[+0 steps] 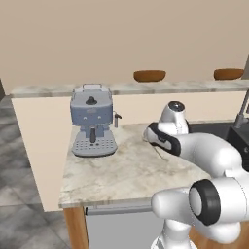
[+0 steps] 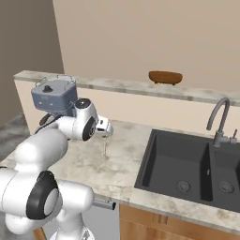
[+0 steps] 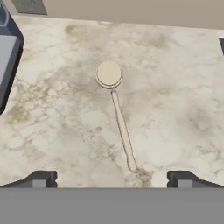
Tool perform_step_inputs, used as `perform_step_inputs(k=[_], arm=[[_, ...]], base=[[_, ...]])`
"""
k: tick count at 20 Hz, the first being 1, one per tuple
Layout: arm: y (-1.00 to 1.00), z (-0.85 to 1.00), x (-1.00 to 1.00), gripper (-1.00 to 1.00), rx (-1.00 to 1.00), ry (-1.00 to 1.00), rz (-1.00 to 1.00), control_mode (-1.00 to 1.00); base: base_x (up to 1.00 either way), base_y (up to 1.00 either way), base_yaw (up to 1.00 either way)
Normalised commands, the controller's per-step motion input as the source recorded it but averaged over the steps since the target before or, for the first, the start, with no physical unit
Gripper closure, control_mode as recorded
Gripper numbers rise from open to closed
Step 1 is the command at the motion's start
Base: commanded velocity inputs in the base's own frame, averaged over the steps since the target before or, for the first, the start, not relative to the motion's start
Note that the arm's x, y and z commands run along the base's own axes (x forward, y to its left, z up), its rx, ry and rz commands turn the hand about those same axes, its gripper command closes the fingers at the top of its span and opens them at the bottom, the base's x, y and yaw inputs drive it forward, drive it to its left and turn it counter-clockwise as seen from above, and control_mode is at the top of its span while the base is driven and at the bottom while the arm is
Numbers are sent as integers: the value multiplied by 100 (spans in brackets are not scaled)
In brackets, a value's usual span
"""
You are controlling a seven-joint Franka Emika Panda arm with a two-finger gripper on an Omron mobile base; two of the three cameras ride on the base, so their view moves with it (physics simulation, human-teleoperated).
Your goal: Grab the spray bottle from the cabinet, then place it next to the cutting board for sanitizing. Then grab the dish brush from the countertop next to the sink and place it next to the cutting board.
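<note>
On the pale marbled stone bench (image 3: 175, 109), between its coffee-machine end and the sink-side edge, lies the slender pale beige dish brush (image 3: 118, 114). The gripper (image 3: 111, 178) hangs above it, fingers spread wide and empty. The brush looks light, stiff and thin, so mid-handle seems the best place to pinch.

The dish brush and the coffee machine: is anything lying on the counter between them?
No. In the hand view, just bare marbled countertop lies between the dish brush and the coffee machine at the left edge.
</note>
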Motion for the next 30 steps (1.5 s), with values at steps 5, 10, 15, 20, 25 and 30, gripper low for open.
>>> perform_step_inputs(k=[5,10,15,20,25,30], arm=[[1,-15,32,-100,-1,1,0,-100],[0,-24,23,-100,0,9,0,-100],[0,-30,24,-100,0,10,1,-100],[0,-19,28,-100,-2,7,1,-100],[0,-26,22,-100,0,5,2,-100],[0,-35,12,-100,0,3,4,-100]], base=[[0,0,0],[0,0,0],[0,0,0],[0,0,0],[0,0,0],[0,0,0]])
